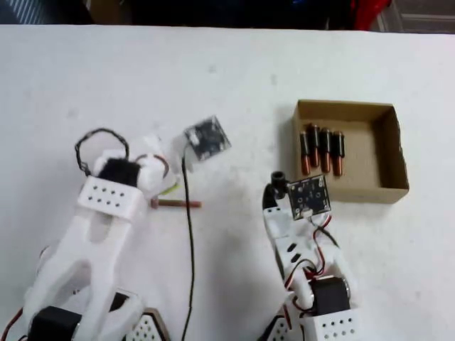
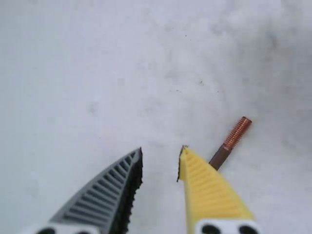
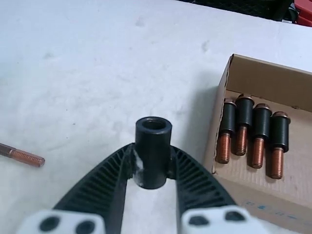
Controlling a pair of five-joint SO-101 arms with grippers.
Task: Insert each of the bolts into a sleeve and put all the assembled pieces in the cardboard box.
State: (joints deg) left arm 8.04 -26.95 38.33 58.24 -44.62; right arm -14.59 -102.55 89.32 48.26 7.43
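While the left end effector (image 2: pixel 160 152) hung low over the tabletop (image 1: pixel 227 71), its grey and yellow jaws stood spread apart. The bolt (image 2: pixel 231 141) lay flat just outside that gap, right beside the yellow jaw, which hid its near end, and its threaded tip pointed away. From above, that bolt stretched across the white surface between the two arms, with one end close to the left arm and the threads aimed toward the right one.

Over on the other side, the right end effector (image 3: pixel 152 152) was pinching the sleeve (image 3: pixel 153 131). The black jaws pressed against its flanks and held it upright, its open bore facing up. It sat near the box (image 3: pixel 292 83), just off the box's near corner and apart from it.

And in the box, four pieces (image 3: pixel 253 136) were already assembled. They lay side by side against one wall in a neat row, each with a black sleeve round a copper bolt and the threaded ends all pointing the same way.
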